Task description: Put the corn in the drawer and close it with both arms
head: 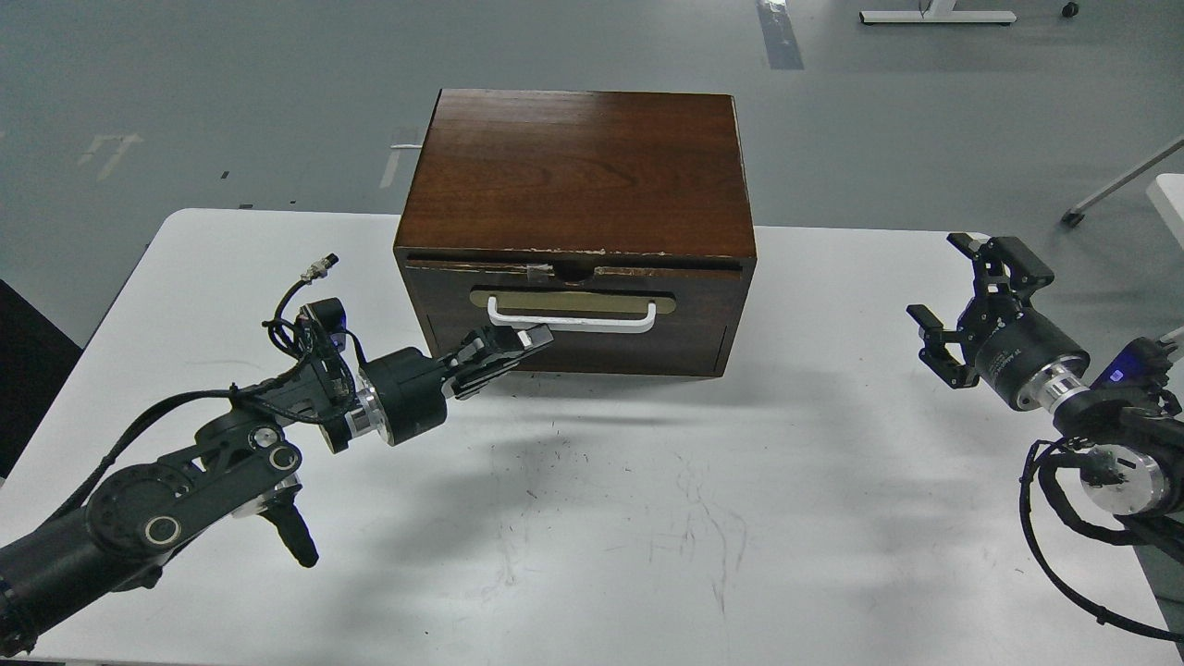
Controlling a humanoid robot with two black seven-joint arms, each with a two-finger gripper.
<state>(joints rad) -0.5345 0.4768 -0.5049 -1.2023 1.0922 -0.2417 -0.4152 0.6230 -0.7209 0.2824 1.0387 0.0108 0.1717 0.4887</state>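
A grey floor is seen behind a white, scuffed desk [647,518] on which a dark wooden cabinet [578,166] is set. Its drawer [573,319] appears pushed in or nearly so, and the corn is not seen anywhere; it is presumably inside. The left gripper [518,350] is held just below the left end of the white handle [572,319], its fingers [536,339] drawn close together around nothing visible. The right gripper [967,305] is held well apart at the desk's right edge, fingers spread and empty. If a gap remains, a one-sided push could skew the drawer or shove the cabinet backward.
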